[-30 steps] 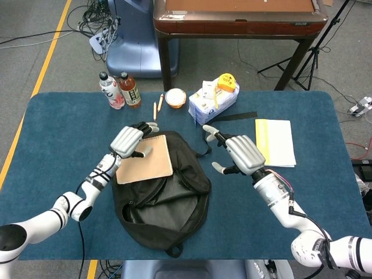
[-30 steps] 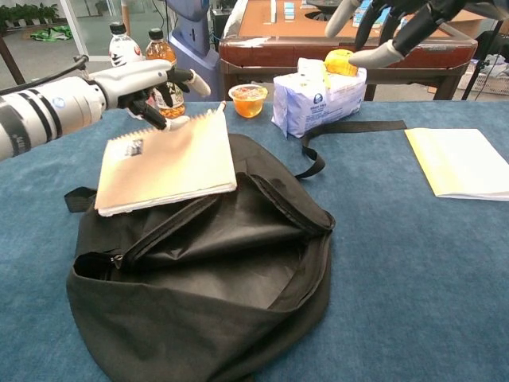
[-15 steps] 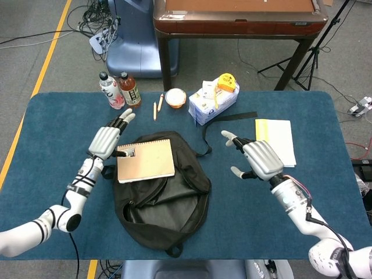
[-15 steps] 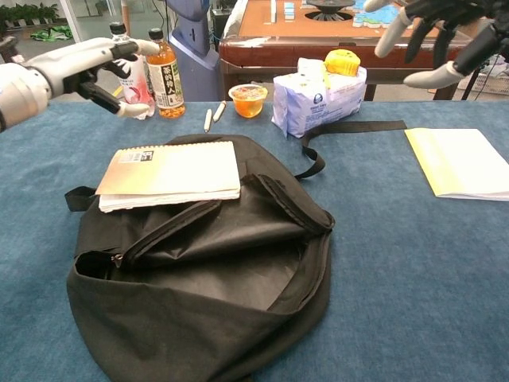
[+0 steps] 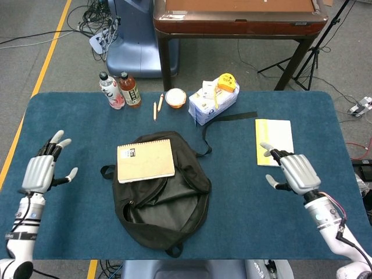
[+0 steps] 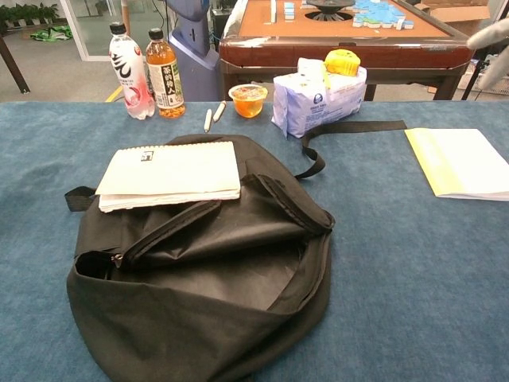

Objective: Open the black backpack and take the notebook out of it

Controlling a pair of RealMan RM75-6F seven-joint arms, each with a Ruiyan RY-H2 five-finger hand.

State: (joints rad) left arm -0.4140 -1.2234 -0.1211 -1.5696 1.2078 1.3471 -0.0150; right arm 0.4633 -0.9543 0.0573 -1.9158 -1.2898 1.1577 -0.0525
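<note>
My left hand [image 5: 42, 171] hangs over the left side of the tabletop [image 5: 70, 122], near its left edge, fingers spread and holding nothing. My right hand [image 5: 295, 171] hangs over the right side with its fingers also apart and empty; in the chest view only a blurred bit of it shows at the right border.

One black backpack [image 5: 168, 203] lies flat in the middle of the blue tabletop, its mouth unzipped and gaping toward me. One notebook [image 5: 145, 161] lies closed on top of the backpack's upper left part, outside the bag, its left edge reaching just past the fabric. One long black strap [image 5: 229, 118] runs from the bag toward the far right.

Along the far edge stand two bottles: a pink-labelled bottle [image 5: 110, 90] and an amber bottle [image 5: 130, 89], just beside each other. Next to them lie two pens [image 5: 157, 106], then one small cup [image 5: 175, 97], one pack of tissues [image 5: 213, 102] and one yellow tape measure [image 5: 227, 83] resting on the pack. One yellow-edged paper pad [image 5: 274, 141] lies flat near my right hand.

Open blue cloth stretches between my left hand and the bag, and between the bag and my right hand. The backpack's near end lies close to the near edge.
</note>
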